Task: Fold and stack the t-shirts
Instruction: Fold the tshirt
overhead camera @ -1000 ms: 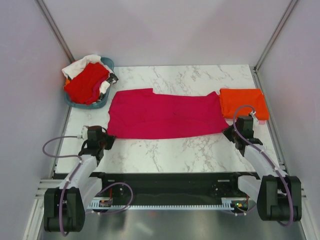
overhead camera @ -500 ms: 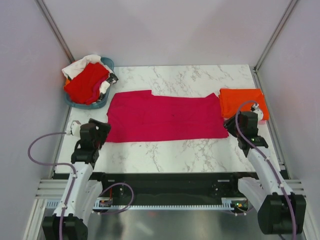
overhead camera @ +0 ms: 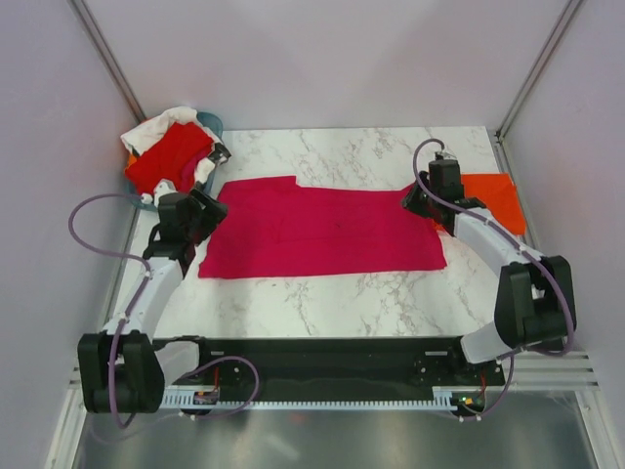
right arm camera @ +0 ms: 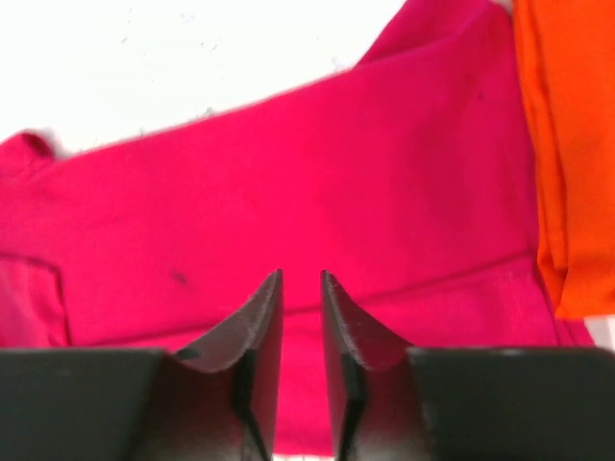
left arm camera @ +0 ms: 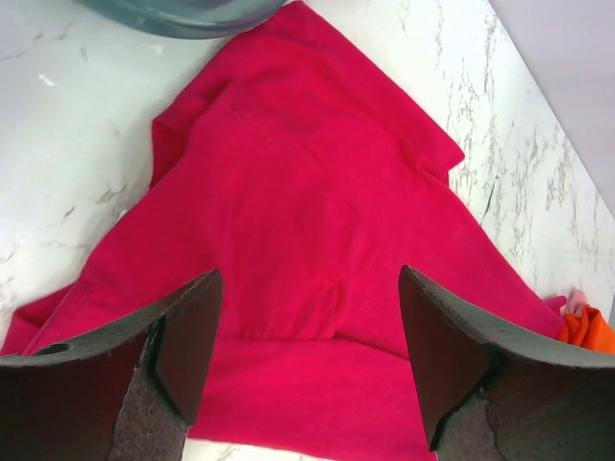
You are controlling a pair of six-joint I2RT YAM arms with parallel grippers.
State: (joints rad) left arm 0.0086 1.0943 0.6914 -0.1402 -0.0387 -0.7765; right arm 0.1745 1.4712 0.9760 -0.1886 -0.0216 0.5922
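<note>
A magenta-pink t-shirt lies flat as a long band across the middle of the marble table. My left gripper hovers over its left end, jaws wide open and empty; the left wrist view shows the pink cloth between the spread fingers. My right gripper sits over the shirt's far right corner. Its jaws stand only a narrow gap apart, with pink cloth below and nothing gripped. A folded orange t-shirt lies just right of it.
A teal basket at the back left holds a red t-shirt and white cloth; its rim shows in the left wrist view. Grey walls close in on both sides. Bare marble runs along the near edge.
Both grippers let go of the pink shirt's near corners, opened, and swung away from me to its far left and right ends. The shirt's near left corner shifted slightly left.
</note>
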